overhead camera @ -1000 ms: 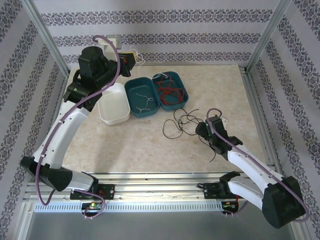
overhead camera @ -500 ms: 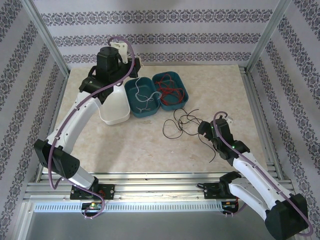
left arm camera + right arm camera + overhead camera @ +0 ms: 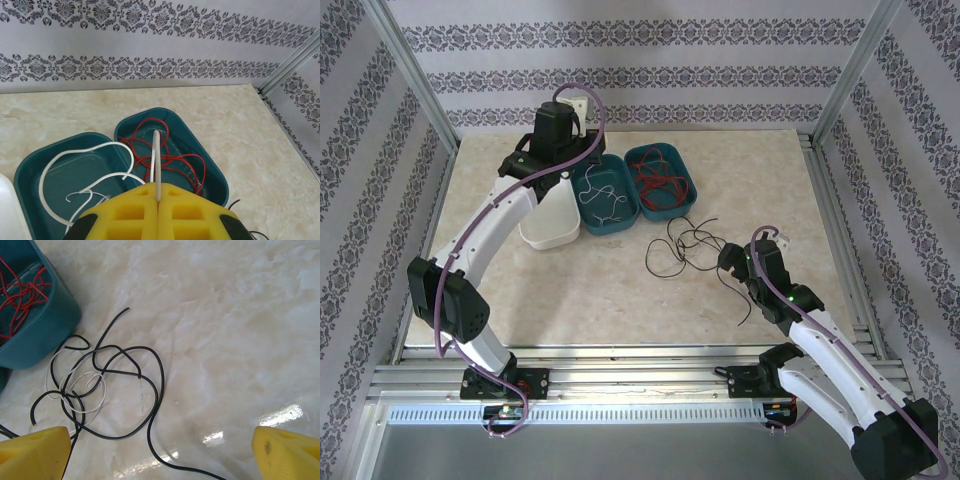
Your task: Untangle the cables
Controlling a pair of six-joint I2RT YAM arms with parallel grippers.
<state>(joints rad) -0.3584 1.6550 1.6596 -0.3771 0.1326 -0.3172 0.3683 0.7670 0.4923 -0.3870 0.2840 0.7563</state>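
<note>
Left gripper [image 3: 158, 200]: squeezed tight. Its two yellow fingers [image 3: 125, 217] press together with no gap.
What it holds: one white wire [image 3: 156, 160], pinched between the fingers. A bend of the wire pokes out past the tips.
Where it is: up above two teal trays, close to where they meet.
Right gripper [image 3: 160, 455]: spread wide and holding nothing. One yellow finger [image 3: 35, 452] sits at each bottom corner of its own wrist view.
Where it is: low over the table [image 3: 770, 180], just beside the loose tangle. A black wire runs right by one finger, and I cannot tell if they touch.
Loose tangle [image 3: 682, 245]: black wires [image 3: 125, 357] and a thin white one looped together. They lie flat on the table, between the trays and the right gripper.
Left teal tray [image 3: 25, 170]: white wires [image 3: 85, 175] curl inside it.
Right teal tray [image 3: 215, 170]: red wires [image 3: 172, 157] sit piled inside it. It touches the left teal tray.
White tub [image 3: 548, 225]: it sits just beside the left teal tray, on the far side from the red wires.
</note>
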